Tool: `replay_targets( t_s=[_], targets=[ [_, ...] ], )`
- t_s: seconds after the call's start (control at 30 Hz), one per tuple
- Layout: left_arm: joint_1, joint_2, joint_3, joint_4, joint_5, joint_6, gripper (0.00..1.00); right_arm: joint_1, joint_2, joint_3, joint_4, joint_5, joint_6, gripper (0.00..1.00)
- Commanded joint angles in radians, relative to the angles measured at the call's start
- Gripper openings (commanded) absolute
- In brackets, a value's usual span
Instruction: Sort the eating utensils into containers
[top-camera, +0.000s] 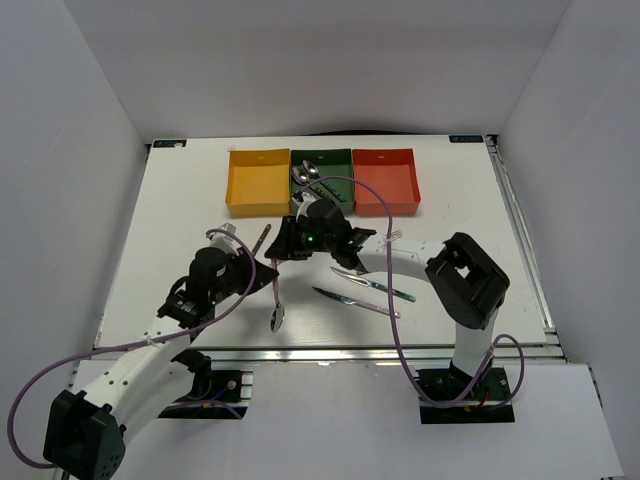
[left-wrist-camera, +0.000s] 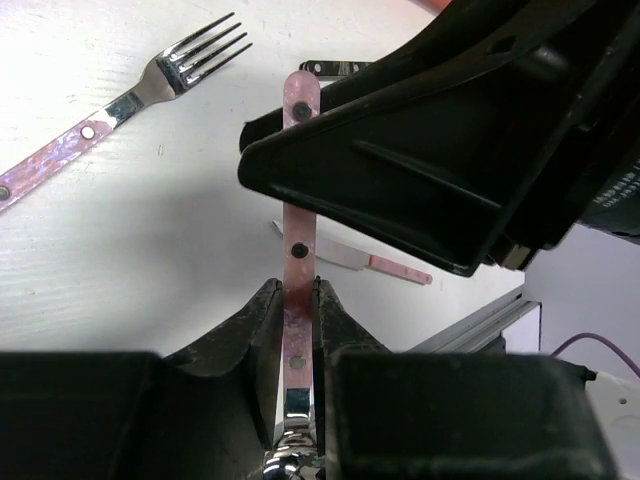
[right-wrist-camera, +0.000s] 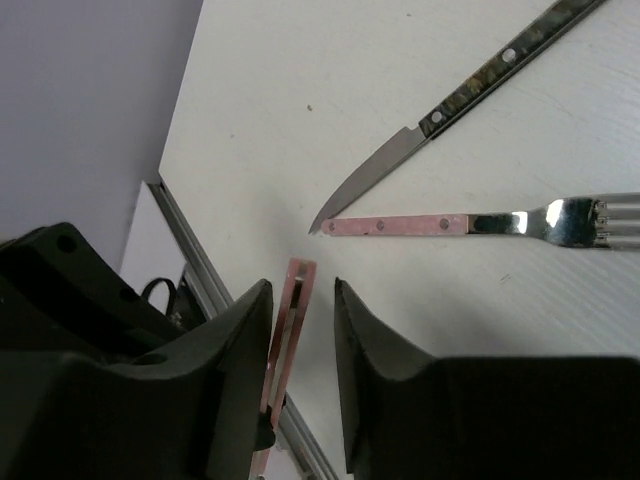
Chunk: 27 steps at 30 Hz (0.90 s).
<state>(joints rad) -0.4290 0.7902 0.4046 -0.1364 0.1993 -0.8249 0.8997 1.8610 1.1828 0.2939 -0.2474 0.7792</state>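
My left gripper (top-camera: 266, 275) is shut on the pink handle of a spoon (left-wrist-camera: 298, 250). The spoon hangs with its bowl (top-camera: 277, 318) toward the near edge. My right gripper (right-wrist-camera: 301, 288) is open around the free end of that handle (right-wrist-camera: 288, 330), which lies close to its left finger. The two grippers meet mid-table (top-camera: 292, 245). The yellow-orange bin (top-camera: 258, 205), the dark green bin (top-camera: 340, 160) and the red-orange bin (top-camera: 385, 205) stand in a row at the back. Silver spoons (top-camera: 305, 175) lie in the green bin.
A green-handled knife (top-camera: 375, 285) and a pink-handled knife (top-camera: 355, 300) lie right of centre. A dark-handled knife (right-wrist-camera: 470, 95) and a pink-handled fork (right-wrist-camera: 480, 222) lie on the table (top-camera: 180, 220) beyond my right gripper. Another pink-handled fork (left-wrist-camera: 150, 85) shows in the left wrist view.
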Motion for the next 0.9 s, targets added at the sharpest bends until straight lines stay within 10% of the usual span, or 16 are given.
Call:
replay_targets(
  t_s=[0.0,0.1,0.17,0.23,0.57,0.77,0.87],
  targets=[
    [-0.004,0.017,0.026,0.063,0.028,0.024,0.0,0.01,0.015,0.055,0.016,-0.044,-0.011,0.35],
    [-0.004,0.044,0.043,0.064,0.012,0.035,0.01,0.008,0.009,0.057,0.033,-0.079,-0.03,0.0],
    [-0.004,0.052,0.075,0.014,-0.014,0.049,0.6,-0.002,0.001,0.084,0.025,-0.085,-0.06,0.0],
    [-0.004,0.041,0.111,-0.073,-0.064,0.066,0.98,-0.048,0.009,0.136,-0.039,-0.093,-0.131,0.0],
    [-0.004,-0.092,0.419,-0.497,-0.278,0.311,0.98,-0.359,0.372,1.001,-0.548,-0.087,-0.565,0.0],
    [-0.004,-0.163,0.324,-0.362,-0.148,0.302,0.98,-0.508,0.36,0.776,0.013,-0.044,-0.284,0.0],
    [-0.004,-0.176,0.336,-0.378,-0.129,0.322,0.98,-0.513,0.463,0.981,-0.003,-0.091,-0.383,0.0]
  ],
)
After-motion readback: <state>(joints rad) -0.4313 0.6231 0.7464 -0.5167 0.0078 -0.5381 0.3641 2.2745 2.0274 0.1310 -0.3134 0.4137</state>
